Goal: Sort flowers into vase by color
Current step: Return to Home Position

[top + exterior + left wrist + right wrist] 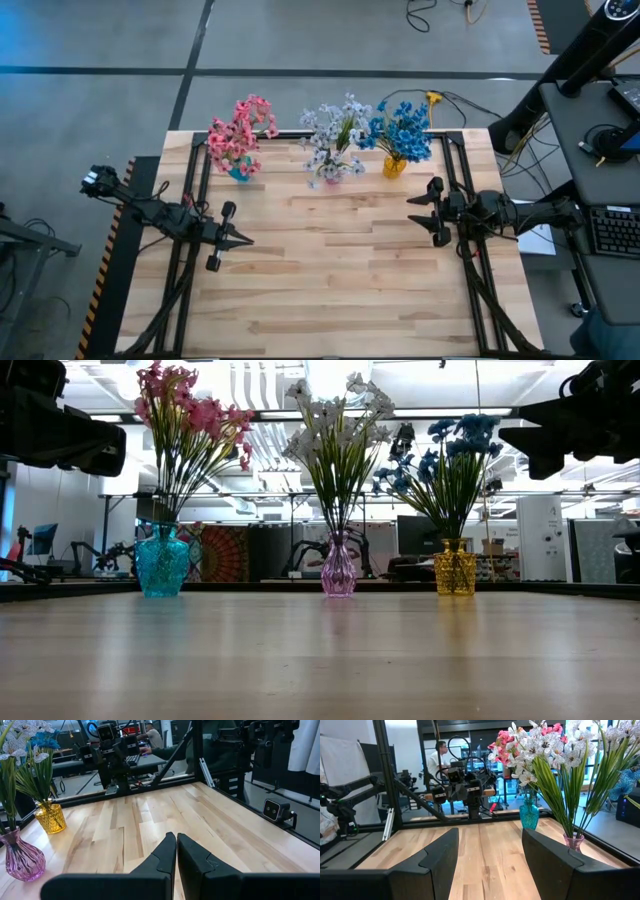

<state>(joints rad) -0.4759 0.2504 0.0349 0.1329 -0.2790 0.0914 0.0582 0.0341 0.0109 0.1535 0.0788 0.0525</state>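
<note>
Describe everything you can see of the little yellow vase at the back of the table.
The small yellow see-through vase looks like glass or clear plastic, with a diamond-patterned rounded body and a narrower neck. It stands upright on the pale wooden table, near the far edge on the robot's right. It holds bright blue artificial flowers on thin green stems, with long leaves fanning out. The pink glass vase beside it stands apart; nothing else touches it.

A robotics lab: grey concrete floor (100, 40), black-framed pale wooden table (330, 280), more dark robot arms (310, 555) on benches behind, ceiling strip lights (270, 415).
</note>
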